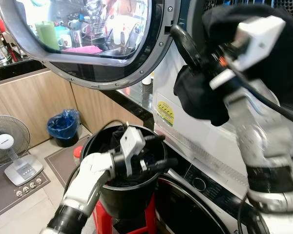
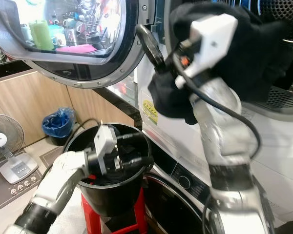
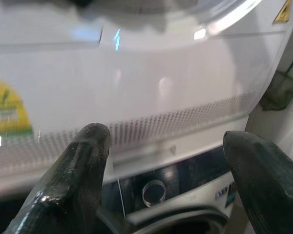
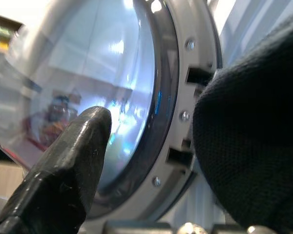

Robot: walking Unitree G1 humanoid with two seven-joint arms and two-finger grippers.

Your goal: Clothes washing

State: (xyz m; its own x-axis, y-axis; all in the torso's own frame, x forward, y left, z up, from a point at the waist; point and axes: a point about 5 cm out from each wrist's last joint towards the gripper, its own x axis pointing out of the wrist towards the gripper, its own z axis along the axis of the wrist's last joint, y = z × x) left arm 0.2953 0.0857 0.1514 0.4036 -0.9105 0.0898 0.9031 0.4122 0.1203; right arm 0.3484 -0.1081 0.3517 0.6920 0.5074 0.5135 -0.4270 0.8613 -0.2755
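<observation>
step in hand: loading, by the look of it; black garment [image 1: 205, 97] lifted from the black bucket [image 1: 90, 146] toward the upper drum opening [image 2: 283, 19].
right gripper [image 1: 185, 46]: raised high beside the open round door [image 1: 88, 68]; one black finger [image 4: 63, 165] bare in the wrist view, dark cloth bunched against the other side; the garment seems to lie over that finger, not pinched, with the fingers spread wide.
left gripper [image 1: 156, 151]: over the bucket's mouth, fingers [image 3: 83, 161] spread wide, holding nothing, aimed at the lower washer's panel [image 3: 156, 190].
garment position: hanging off the right gripper, draped over the wrist, in front of the white machine face [image 1: 195, 141], partly at the drum mouth.
garment axis: no clear long axis; a crumpled lump, sagging downward from the gripper, loose end toward the bucket.
bucket: on a red stool [image 1: 105, 219], more dark laundry inside.
next move, as a guess: carrying the cloth deeper into the drum, then leaving it there without snagging the wrist cable.
</observation>
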